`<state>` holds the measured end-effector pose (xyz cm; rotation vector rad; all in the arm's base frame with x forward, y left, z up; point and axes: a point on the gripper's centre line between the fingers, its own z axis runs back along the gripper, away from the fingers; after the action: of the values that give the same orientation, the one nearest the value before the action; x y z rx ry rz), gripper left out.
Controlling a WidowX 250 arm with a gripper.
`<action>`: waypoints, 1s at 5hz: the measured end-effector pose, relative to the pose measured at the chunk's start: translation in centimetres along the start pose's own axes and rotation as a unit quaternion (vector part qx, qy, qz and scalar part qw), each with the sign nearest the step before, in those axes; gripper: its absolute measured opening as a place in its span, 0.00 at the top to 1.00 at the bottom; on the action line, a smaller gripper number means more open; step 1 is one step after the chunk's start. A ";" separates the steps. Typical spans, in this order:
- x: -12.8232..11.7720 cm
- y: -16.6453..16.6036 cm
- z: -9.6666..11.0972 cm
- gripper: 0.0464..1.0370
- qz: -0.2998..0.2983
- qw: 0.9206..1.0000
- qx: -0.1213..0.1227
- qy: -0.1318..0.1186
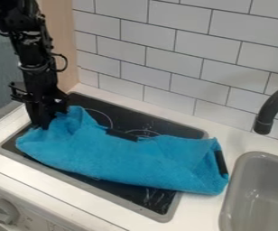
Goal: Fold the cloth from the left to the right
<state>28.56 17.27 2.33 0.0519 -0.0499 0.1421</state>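
One rumpled sheet of bright blue, fuzzy cloth (114, 158) sprawls over the black, grey-rimmed stovetop (158, 203). If the stovetop is a clock dial, the cloth runs from about 9 o'clock to 4 o'clock, and its far right end spills past the rim onto the white countertop (229, 142). The left end is bunched up, with a raised peak towards 11 o'clock. Two black strips show on it — one along the upper edge near 12, another down the end at 3 o'clock.

The black two-finger gripper (42, 125) is down at the cloth's left end, around 10 o'clock, with the black arm (34, 63) above it towards 11. Whether it's pinching the fabric or only sitting against it, I can't tell.

A dark, curved faucet (269, 110) stands off at 2 o'clock, a grey sink (228, 203) at 4, a grey knob (6, 211) near 8 — and white tiles (178, 56) line the wall from 12 to 2.
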 end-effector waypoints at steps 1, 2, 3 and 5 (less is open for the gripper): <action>-0.1 2.5 0.2 0.98 0.026 1.000 -0.003 0.007; 0.4 3.4 0.7 0.99 0.028 1.000 -0.001 0.007; 0.5 4.7 1.2 0.99 0.040 0.999 0.003 0.002; 0.0 3.0 2.9 0.99 0.044 0.998 -0.044 0.014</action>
<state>28.02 20.07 5.37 -0.0394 -0.0310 0.2285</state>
